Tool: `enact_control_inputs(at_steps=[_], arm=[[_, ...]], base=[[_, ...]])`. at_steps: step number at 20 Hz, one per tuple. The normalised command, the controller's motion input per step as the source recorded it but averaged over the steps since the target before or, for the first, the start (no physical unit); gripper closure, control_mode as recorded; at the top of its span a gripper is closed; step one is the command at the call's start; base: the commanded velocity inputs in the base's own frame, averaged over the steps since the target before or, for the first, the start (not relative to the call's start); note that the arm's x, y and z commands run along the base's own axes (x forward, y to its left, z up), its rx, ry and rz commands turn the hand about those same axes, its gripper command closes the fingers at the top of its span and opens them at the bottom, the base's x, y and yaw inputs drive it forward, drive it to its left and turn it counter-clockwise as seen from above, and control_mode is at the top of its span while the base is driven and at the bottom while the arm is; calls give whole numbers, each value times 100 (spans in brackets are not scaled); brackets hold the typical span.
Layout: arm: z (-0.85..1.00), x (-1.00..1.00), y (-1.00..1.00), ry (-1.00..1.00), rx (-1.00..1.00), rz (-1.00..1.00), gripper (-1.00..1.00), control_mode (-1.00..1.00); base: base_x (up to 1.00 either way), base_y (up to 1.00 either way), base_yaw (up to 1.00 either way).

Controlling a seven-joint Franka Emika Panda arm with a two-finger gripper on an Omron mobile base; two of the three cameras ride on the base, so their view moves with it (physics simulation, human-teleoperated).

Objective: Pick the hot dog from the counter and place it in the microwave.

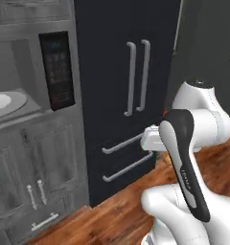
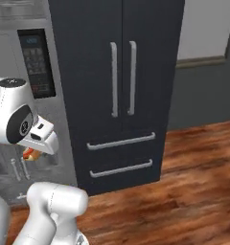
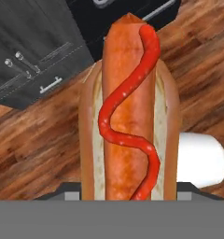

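i see the reddish-brown wood plank floor (image 2: 184, 182) carrying the tall dark fridge (image 2: 121, 72) and grey wood-grain cabinets (image 1: 35, 177) along its far edge.

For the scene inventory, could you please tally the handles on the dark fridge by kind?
Upright door handles on the fridge: 2
Level drawer handles: 2
Total: 4
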Motion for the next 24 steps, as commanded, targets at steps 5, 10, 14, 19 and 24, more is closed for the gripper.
enact_control_inputs(at_steps=[5, 10, 14, 19, 24], arm=[[0, 0, 0, 0, 0, 0, 100, 100], [0, 0, 0, 0, 0, 0, 100, 100], [0, 0, 0, 0, 0, 0, 100, 100], [0, 0, 0, 0, 0, 0, 100, 100], [0, 0, 0, 0, 0, 0, 100, 100]], base=[[8, -2, 99], [88, 0, 60], [100, 6, 24], [90, 2, 11], [61, 32, 13]])
